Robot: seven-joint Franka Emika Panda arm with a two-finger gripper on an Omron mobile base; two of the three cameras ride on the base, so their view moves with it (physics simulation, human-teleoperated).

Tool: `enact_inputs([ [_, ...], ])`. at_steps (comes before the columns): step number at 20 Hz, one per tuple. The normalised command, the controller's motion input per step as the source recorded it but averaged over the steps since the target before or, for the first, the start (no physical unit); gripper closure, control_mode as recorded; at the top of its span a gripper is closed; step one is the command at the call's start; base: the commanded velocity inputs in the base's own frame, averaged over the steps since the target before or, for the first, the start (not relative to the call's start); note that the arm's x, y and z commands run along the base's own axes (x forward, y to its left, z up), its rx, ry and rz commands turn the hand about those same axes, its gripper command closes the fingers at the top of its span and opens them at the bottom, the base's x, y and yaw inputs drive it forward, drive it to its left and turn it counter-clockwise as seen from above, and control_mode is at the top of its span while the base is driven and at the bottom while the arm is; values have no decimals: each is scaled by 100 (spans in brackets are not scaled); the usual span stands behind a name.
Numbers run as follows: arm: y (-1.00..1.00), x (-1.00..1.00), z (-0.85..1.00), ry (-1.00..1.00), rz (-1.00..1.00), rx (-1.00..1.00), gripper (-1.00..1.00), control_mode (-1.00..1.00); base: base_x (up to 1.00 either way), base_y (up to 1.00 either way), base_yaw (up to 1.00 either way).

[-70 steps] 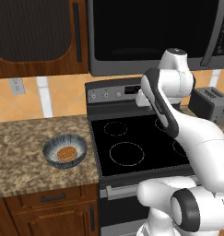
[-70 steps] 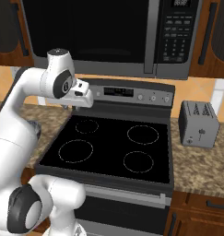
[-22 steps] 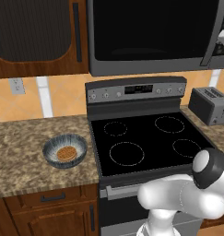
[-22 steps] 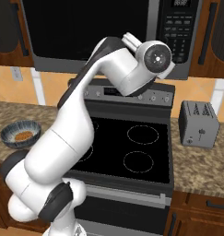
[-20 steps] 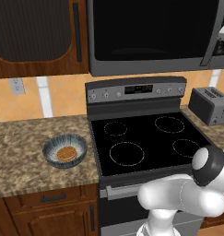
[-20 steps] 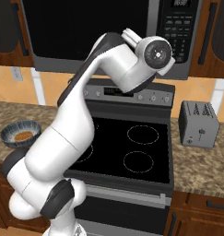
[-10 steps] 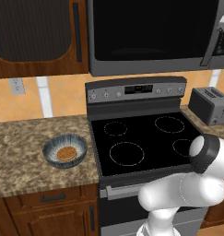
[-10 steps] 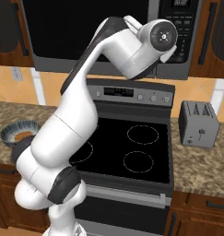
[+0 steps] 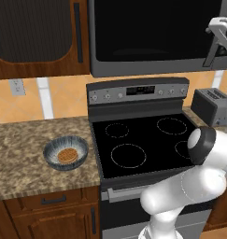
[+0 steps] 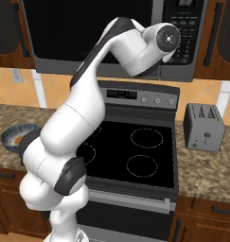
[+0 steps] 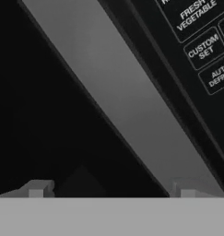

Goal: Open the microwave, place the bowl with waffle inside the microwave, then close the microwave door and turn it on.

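The microwave (image 9: pixel 152 37) hangs above the stove with its black glass door (image 10: pixel 88 28) shut. My gripper (image 9: pixel 217 39) is raised to the door's right edge, beside the button panel (image 10: pixel 185 33). In the hand view my gripper (image 11: pixel 111 190) is open, close in front of the long grey handle (image 11: pixel 132 106), which runs diagonally past the right fingertip (image 11: pixel 185 190). The blue-grey bowl (image 9: pixel 66 151) stands on the counter left of the stove, with the waffle (image 9: pixel 67 155) inside it. The arm hides part of the bowl (image 10: pixel 12 134) in the right base view.
A black glass stovetop (image 9: pixel 143 147) lies under the microwave. A grey toaster (image 10: pixel 204 126) stands on the granite counter (image 9: pixel 21 158) to the right of the stove. Dark wooden cabinets (image 9: pixel 35 37) flank the microwave. My white arm (image 10: pixel 88 118) arches up over the stove.
The hand has risen a little and closed in on the microwave's handle. The jaws stay open. Bowl and waffle have not moved.
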Motion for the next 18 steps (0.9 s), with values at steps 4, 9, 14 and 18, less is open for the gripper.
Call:
enact_inputs([
  [4, -4, 51, -6, 4, 0, -2, -100, -100, 0, 0, 0],
  [9, -57, 4, 0, 26, -10, -14, -100, -100, 0, 0, 0],
  [14, -18, 50, -6, 17, -4, -11, -100, -100, 0, 0, 0],
  [18, -5, 98, -37, -1, 8, 0, -100, -100, 0, 0, 0],
])
